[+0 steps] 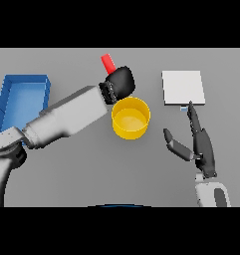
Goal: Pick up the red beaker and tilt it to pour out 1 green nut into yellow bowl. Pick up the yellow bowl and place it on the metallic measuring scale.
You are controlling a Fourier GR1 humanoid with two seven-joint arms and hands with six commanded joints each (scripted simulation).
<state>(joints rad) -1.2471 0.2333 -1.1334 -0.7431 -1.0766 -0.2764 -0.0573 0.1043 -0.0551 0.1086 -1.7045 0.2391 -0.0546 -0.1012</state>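
Note:
My left hand is shut on the red beaker, holding it above the table just behind the yellow bowl. Only the beaker's bottom part sticks out past the hand, leaning up and to the left. The bowl stands upright on the table, and I cannot make out a nut in it. The metallic measuring scale lies flat at the back right. My right hand rests open at the right, fingers pointing toward the scale's near edge, thumb spread left.
A blue tray sits at the far left, partly behind my left arm, which crosses the table diagonally from the lower left.

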